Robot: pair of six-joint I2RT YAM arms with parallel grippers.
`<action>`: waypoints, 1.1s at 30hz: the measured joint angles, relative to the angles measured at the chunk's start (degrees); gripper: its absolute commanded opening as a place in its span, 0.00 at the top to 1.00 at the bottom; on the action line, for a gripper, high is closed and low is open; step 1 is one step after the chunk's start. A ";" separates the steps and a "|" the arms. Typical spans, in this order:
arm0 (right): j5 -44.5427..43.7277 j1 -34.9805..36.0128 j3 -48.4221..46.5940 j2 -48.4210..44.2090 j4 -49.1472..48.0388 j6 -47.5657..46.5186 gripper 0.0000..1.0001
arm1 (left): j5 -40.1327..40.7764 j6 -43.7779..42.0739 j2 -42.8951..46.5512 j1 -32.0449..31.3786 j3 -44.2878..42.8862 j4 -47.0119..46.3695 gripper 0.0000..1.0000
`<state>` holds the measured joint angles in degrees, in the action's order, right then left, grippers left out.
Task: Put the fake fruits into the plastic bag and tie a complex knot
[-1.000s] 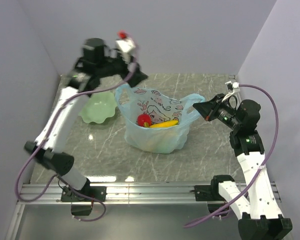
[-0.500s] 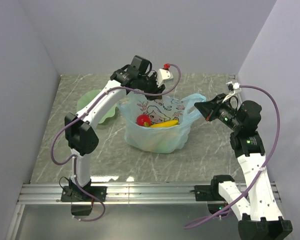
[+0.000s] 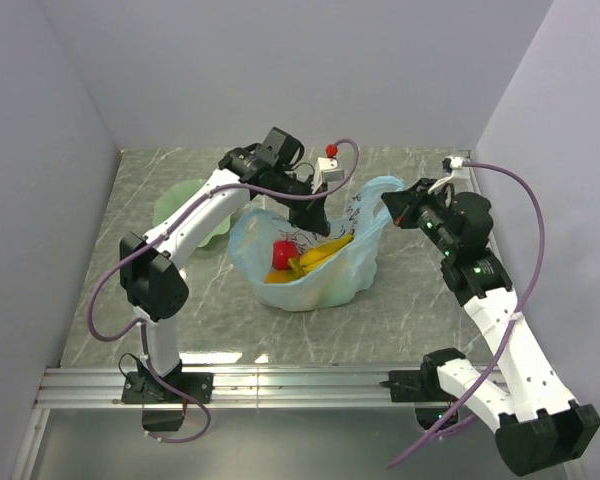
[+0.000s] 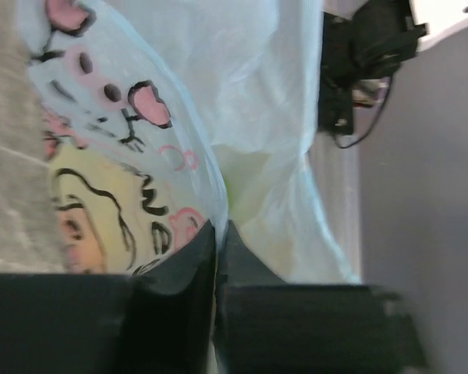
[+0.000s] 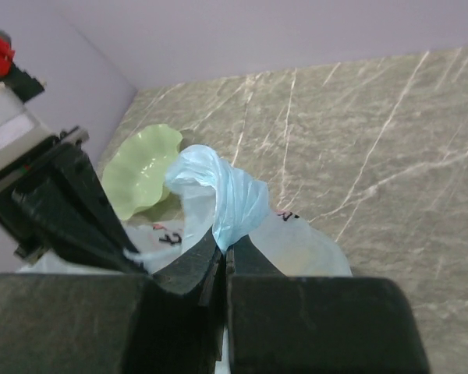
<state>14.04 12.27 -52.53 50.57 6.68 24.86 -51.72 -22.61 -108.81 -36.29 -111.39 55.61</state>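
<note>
The plastic bag (image 3: 325,280) sat near the middle of the marble table (image 3: 420,300), slumped, with its mouth spread open between the two arms. From above, the fruit showed inside. A red apple (image 3: 283,248) lay toward the left, with a yellow banana bunch (image 3: 318,254) just beside it on the right. An orange-yellow fruit (image 3: 276,276) was tucked low at the near-left of the bag.

The left gripper (image 3: 310,216) reached over the bag's far rim. In the left wrist view its fingers (image 4: 179,269) were pressed together, and the cartoon-printed film ran straight down into the seam between them, a firm pinch on the bag.

Over on the right, the right gripper (image 3: 388,205) held the bag's right-hand handle up off the table. In its own camera its fingers (image 5: 183,269) were clamped tight, with a bunched twist of light-blue film rising out from between them.

The two grippers were near each other, apart, each on its own part of the rim. The pale green wavy-edged dish (image 5: 140,175) rested on the table to the left of the bag, clear of it and partly behind the left arm in the overhead view.
</note>
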 measured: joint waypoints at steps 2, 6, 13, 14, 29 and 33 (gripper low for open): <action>-3.06 1.88 0.02 0.79 -0.22 1.29 1.00 | -1.33 3.17 0.22 -0.46 1.95 -0.37 0.71; -7.91 2.49 0.02 1.55 -1.49 3.52 1.00 | -2.21 8.72 0.24 -1.53 5.20 -1.20 0.53; -10.21 2.51 0.13 2.25 -2.86 4.04 1.00 | -3.61 15.04 0.24 -2.89 7.15 -2.40 0.23; -10.16 2.62 0.15 2.25 -3.06 4.02 1.00 | -3.80 15.74 0.24 -2.89 7.15 -2.75 0.23; -10.58 3.37 1.51 2.19 -4.13 2.43 1.00 | -0.13 23.41 1.18 -3.21 9.57 -8.87 0.21; -10.82 3.39 1.49 2.21 -4.09 2.43 1.00 | 5.70 22.29 2.80 -4.48 13.53 -10.23 0.27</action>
<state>3.22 15.66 -51.05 52.77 2.59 27.29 -46.02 -0.32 -106.02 -40.77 -97.86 45.39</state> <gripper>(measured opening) 0.010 0.769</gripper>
